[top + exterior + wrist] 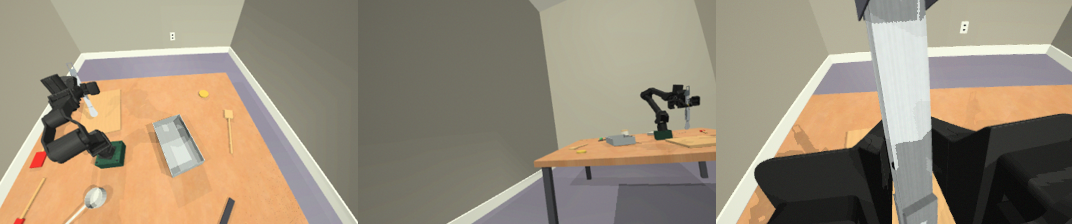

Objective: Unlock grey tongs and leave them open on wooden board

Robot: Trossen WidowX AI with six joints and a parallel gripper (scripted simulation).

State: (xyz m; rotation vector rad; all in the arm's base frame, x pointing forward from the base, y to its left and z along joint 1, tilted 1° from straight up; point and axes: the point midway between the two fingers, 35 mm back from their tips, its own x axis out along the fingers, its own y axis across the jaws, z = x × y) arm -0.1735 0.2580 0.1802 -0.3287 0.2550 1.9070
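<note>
The grey tongs point(92, 109) point(687, 116) point(903, 75) are held in the air. In the exterior view they stand nearly upright, rounded tips down and the thin loop at the hinge end up. Their arms look close together; the lock's state cannot be told. My gripper point(81, 90) point(686, 101) point(902, 120) is shut on the tongs around their middle. The wooden board point(111, 108) point(692, 142) point(858, 137) lies flat on the table, below the tongs' tips. The roasting tin point(190, 140) point(622, 141) stands mid-table, with no tongs across it.
The arm's green base point(120, 154) stands between board and ladle point(95, 197). A yellow disc point(203, 93) and wooden tool point(230, 134) lie right of the tin. A black bar point(227, 212) is at the front. A red piece point(37, 159) lies near the left edge.
</note>
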